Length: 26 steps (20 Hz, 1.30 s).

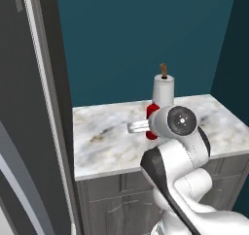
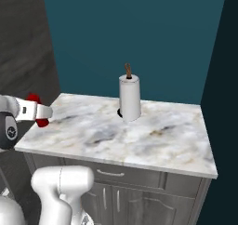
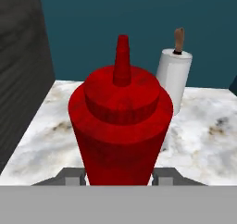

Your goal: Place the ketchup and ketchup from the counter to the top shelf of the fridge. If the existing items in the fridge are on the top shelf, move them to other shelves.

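Pinching a red ketchup bottle with the pincer, one finger on each side of its middle. Bottle upright, close to the hand camera, over the left part of the marbled surface, near the dark fridge wall. Paper-towel roll standing upright farther back on the surface, well apart from the bottle.
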Available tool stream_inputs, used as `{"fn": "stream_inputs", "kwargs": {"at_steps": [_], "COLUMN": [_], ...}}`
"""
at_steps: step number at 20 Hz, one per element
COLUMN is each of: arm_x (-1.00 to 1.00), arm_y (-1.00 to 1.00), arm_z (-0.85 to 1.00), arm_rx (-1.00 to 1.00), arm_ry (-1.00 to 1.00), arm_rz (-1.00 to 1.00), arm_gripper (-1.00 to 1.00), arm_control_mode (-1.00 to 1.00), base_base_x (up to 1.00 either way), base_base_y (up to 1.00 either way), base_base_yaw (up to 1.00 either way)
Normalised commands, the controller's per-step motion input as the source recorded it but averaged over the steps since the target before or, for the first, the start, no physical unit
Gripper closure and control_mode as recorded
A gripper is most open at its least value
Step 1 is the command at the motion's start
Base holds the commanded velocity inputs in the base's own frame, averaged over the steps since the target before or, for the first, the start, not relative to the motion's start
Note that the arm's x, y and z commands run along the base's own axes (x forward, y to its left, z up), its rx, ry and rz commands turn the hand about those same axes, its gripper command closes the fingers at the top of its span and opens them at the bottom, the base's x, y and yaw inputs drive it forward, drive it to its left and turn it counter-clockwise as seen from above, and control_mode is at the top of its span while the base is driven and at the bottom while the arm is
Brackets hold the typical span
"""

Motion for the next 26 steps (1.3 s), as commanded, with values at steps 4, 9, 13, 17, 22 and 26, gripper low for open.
{"fn": "stream_inputs", "kwargs": {"at_steps": [4, 9, 13, 17, 22, 26], "arm_x": [-1.00, -0.91, -0.76, -0.61, -0.20, 0.00], "arm_y": [-0.14, -0.37, -0.42, -0.10, -0.05, 0.00], "arm_z": [0.84, 0.42, 0.07, 0.00, 0.00, 0.00], "arm_rx": [0.01, 0.09, 0.16, 0.01, 0.01, 0.00], "arm_ry": [0.04, 0.03, 0.02, 0.00, 0.00, 0.00], "arm_rz": [0.00, 0.02, 0.01, -0.04, 0.00, 0.00], "arm_gripper": [1.00, 1.00, 1.00, 1.00, 1.00, 1.00], "arm_control_mode": [-1.00, -1.00, -1.00, -1.00, 1.00, 1.00], "base_base_x": [0.00, 0.00, 0.00, 0.00, -0.80, -1.00], "base_base_y": [0.00, 0.00, 0.00, 0.00, -0.08, 0.00], "base_base_yaw": [0.00, 0.00, 0.00, 0.00, 0.00, 0.09]}}
